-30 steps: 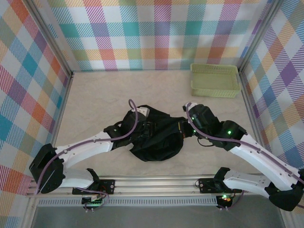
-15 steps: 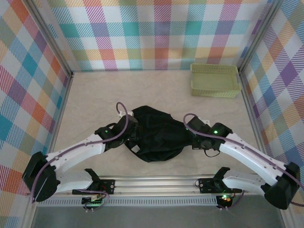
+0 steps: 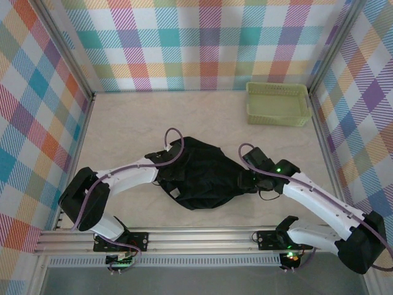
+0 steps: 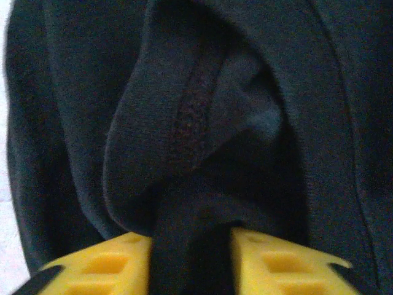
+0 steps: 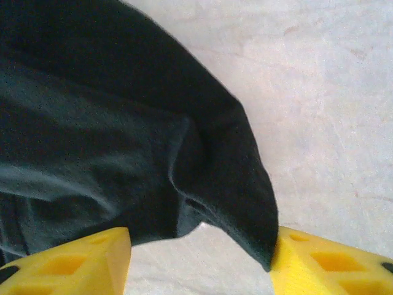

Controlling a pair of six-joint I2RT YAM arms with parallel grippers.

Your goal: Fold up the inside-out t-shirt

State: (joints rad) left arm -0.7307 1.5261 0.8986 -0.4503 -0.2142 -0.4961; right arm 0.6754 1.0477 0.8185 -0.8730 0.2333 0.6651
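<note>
Inside-out t-shirt sits bunched in a dark rounded heap at the middle of the counter, nearer the arms than the back wall and nowhere near flat, with a small pale label peeking out at its near-left edge. On its left flank the left claw is still closing around a thick fold of black cloth, a seam ridge rising straight out from between the yellow fingers. Different story on the right flank: the right claw stands wide apart, a hem corner draped into the gap and brushing one finger, bare counter showing beneath, so nothing is gripped there. I'd call this the spreading stage, early in the job, since the heap has to open out before any fold counts. To do it well, the right side wants a bite on a single hem layer rather than a bundle. Then both sides should pull outward and low, so the cloth slides flat instead of lifting and twisting. One risk as I read it: the left pinch looks set to catch several layers and could drag the whole lump. Room is generous, with open counter to the left and beyond the heap. The pale green basket sits well apart in the far right corner. The plaid walls box in three sides, and the rail bounds the near edge.
</note>
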